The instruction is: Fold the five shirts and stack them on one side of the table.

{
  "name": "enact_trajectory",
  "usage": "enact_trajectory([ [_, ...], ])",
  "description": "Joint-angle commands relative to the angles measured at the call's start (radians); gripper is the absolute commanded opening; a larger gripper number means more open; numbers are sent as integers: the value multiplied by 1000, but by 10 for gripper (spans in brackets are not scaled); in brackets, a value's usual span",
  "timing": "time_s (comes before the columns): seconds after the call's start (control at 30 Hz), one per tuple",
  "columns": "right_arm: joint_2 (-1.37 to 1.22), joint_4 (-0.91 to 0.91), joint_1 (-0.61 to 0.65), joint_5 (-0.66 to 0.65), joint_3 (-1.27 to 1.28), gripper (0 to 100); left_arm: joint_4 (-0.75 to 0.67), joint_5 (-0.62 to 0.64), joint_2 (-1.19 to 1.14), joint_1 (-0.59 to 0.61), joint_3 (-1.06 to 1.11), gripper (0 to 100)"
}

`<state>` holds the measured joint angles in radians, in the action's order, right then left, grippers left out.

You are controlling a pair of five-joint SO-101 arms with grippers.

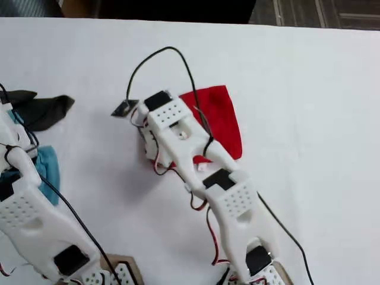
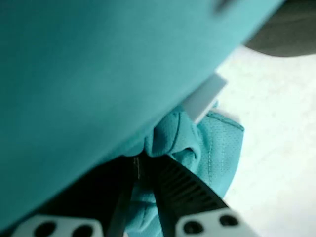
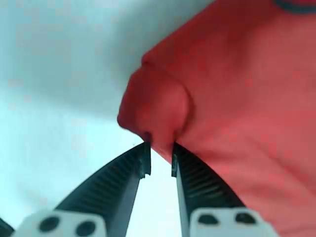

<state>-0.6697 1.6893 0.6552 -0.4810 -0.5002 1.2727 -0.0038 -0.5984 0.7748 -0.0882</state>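
Observation:
A red shirt lies folded near the middle of the white table, partly under the right arm. In the right wrist view my right gripper is slightly open at a folded-over corner of the red shirt, which lies on the table. A teal shirt lies at the table's left edge under the left arm. My left gripper is shut on a fold of the teal shirt, which hangs close before the camera. A dark shirt lies just beyond the teal one.
The white table stretches bare to the right and far side. Black cables loop above the right arm. A small dark piece lies left of the red shirt. The dark shirt shows beyond the teal cloth.

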Motion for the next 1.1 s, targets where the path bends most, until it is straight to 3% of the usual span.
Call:
enact_trajectory([
  [0.0,176,16,-68,-2,-43,84,-21,8,-9,-12,27,26],
  [0.17,275,-15,-226,8,-41,84,57,3,-2,-129,-93,25],
  [0.33,245,-186,-387,26,-51,84,250,3,-9,-368,-374,25],
  [0.57,50,-326,-432,92,-61,84,419,3,-11,-646,-671,25],
  [0.8,-116,-329,-456,92,-124,84,400,2,-57,-732,-682,25],
  [1.07,-116,-249,-568,75,-141,84,252,-72,-249,-763,-687,25],
])
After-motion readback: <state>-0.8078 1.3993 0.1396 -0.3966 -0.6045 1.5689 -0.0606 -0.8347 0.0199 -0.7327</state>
